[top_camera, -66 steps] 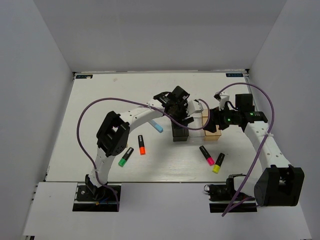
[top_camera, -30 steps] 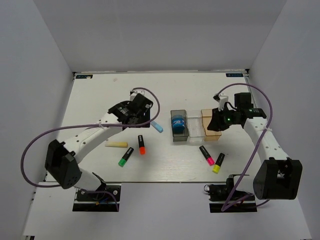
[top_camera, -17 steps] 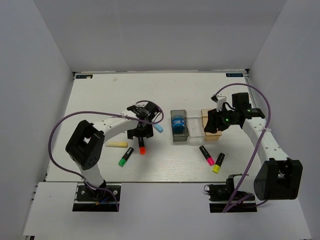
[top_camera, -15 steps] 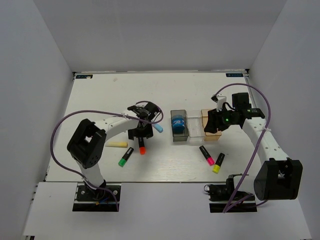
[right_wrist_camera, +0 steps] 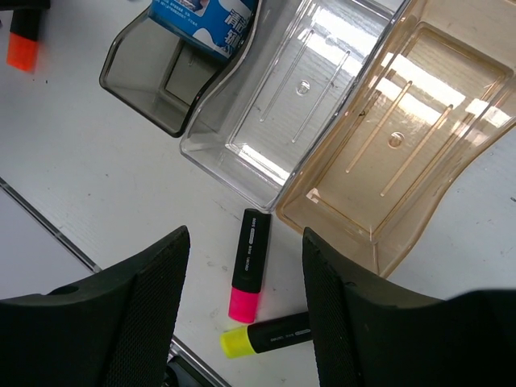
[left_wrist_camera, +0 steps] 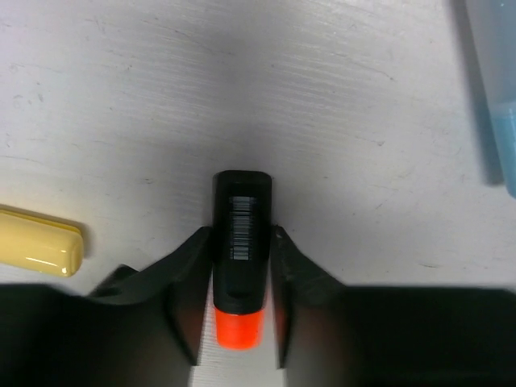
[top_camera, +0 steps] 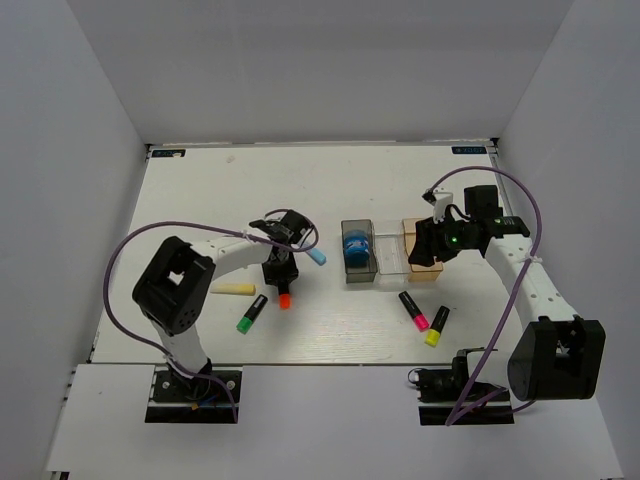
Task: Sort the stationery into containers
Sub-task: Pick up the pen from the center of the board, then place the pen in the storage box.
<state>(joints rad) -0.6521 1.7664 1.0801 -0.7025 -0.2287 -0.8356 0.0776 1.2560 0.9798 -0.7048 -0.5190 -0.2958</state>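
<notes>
My left gripper [top_camera: 281, 278] is low on the table, shut on the orange-capped marker [left_wrist_camera: 240, 234], which lies flat between its fingers [left_wrist_camera: 193, 266]. The blue tape roll [top_camera: 355, 246] sits in the smoky grey bin [top_camera: 361, 278]. The clear bin [top_camera: 393, 262] and the tan bin [right_wrist_camera: 403, 161] hold nothing. My right gripper [top_camera: 432, 250] is open and empty above the tan bin's near end. The pink-capped marker [right_wrist_camera: 250, 270] and yellow-capped marker [right_wrist_camera: 266, 334] lie on the table below it. The green-capped marker [top_camera: 251, 314], cream piece [top_camera: 232, 290] and light-blue stick [top_camera: 315, 254] lie near my left gripper.
The three bins stand joined in a row at the table's middle. The cream piece [left_wrist_camera: 36, 250] lies just left of my left gripper and the light-blue stick [left_wrist_camera: 492, 105] just right of it. Purple cables loop over both arms.
My left arm has left the bins, where the tape roll now lies in the smoky one, swung left and come down around the orange marker. The right arm has barely moved.
</notes>
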